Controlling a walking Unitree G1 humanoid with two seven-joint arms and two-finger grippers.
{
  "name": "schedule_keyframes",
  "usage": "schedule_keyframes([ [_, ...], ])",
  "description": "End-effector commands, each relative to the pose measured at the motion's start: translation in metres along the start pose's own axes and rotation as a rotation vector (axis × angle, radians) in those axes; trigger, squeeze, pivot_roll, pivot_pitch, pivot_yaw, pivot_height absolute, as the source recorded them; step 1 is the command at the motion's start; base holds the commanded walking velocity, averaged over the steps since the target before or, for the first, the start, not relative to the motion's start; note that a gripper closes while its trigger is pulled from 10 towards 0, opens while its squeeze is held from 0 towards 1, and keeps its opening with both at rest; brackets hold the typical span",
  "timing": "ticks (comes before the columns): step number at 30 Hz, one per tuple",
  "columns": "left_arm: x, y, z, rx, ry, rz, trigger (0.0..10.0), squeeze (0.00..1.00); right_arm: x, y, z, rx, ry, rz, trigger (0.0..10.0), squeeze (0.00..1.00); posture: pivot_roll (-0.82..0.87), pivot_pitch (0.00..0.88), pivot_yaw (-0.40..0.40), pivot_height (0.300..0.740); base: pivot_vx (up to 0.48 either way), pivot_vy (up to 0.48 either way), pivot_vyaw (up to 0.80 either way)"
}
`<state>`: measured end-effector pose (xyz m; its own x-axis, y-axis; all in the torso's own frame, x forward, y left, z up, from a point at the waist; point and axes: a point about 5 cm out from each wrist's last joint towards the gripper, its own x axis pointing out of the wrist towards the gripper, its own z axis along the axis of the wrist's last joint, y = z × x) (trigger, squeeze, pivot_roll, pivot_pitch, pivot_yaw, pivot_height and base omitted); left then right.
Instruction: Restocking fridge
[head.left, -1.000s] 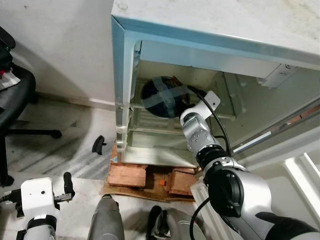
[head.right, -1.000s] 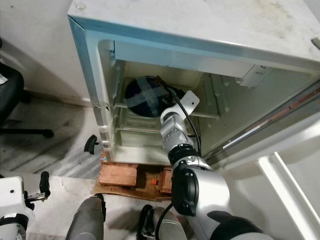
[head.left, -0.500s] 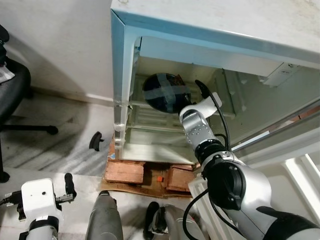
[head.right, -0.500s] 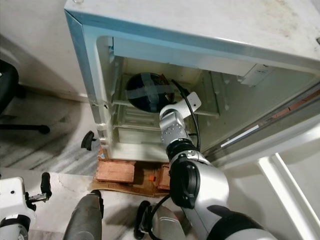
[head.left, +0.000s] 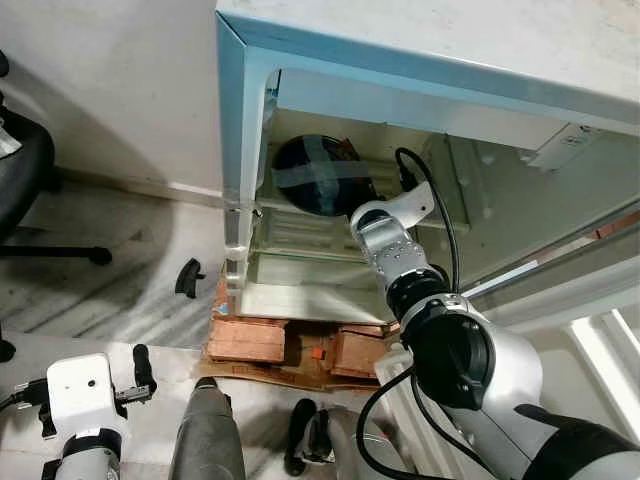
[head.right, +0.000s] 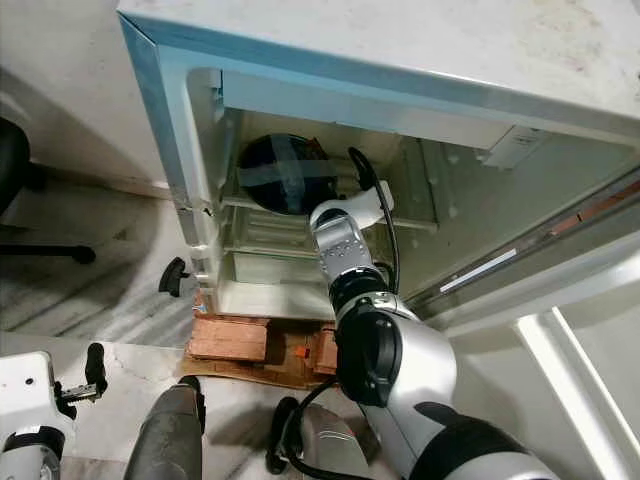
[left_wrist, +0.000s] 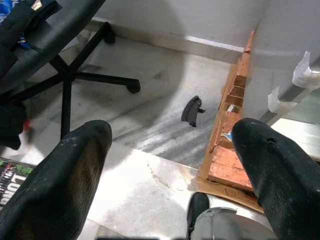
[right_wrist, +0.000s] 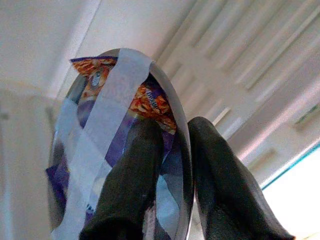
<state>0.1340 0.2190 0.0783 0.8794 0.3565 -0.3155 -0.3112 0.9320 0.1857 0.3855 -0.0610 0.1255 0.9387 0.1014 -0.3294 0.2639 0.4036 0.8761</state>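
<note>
A round metal bowl (head.left: 315, 177), crossed with grey tape and holding colourful snack packets, lies on the upper wire shelf (head.left: 300, 228) inside the open fridge (head.left: 238, 150). My right arm reaches into the fridge. In the right wrist view my right gripper (right_wrist: 175, 127) is shut on the bowl's rim, one finger inside it and one outside. My left gripper (left_wrist: 175, 150) hangs low at my left side over the floor, fingers wide apart and holding nothing.
The fridge stands on bricks (head.left: 250, 342) and cardboard. Its door (head.left: 560, 275) is swung open to the right. A black office chair (head.left: 30, 185) stands at the left. A small black part (head.left: 188, 277) lies on the marble floor.
My right arm has pushed further into the fridge, carrying the bowl toward the back left of the shelf. The camera has shifted a little. The left arm stays put.
</note>
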Motion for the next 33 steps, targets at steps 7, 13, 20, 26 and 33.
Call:
schedule_keyframes([
  [7,0.004,-0.001,-0.004,0.010,0.020,0.005,10.0,0.00,-0.009,0.024,-0.052,0.032,0.145,0.124,10.0,1.00,0.46,0.251,-0.211,0.740,0.000,0.000,0.00],
  [13,0.013,-0.002,-0.002,0.012,0.006,0.000,10.0,0.00,-0.005,0.014,-0.033,-0.058,0.117,0.161,10.0,1.00,0.44,0.223,-0.208,0.740,0.000,0.000,0.00],
  [20,0.031,-0.006,0.004,0.013,-0.038,-0.018,10.0,0.00,-0.003,-0.010,-0.003,-0.318,0.069,0.225,10.0,1.00,0.40,0.169,-0.201,0.740,0.000,0.000,0.00],
  [26,0.046,-0.009,0.008,0.023,-0.061,-0.035,10.0,0.00,-0.004,-0.026,0.013,-0.392,0.044,0.214,10.0,1.00,0.36,0.124,-0.186,0.740,0.000,0.000,0.00],
  [33,0.063,-0.011,0.013,0.044,-0.093,-0.055,10.0,0.00,-0.010,-0.048,0.023,-0.486,0.037,0.241,10.0,1.00,0.33,0.081,-0.166,0.740,0.000,0.000,0.00],
])
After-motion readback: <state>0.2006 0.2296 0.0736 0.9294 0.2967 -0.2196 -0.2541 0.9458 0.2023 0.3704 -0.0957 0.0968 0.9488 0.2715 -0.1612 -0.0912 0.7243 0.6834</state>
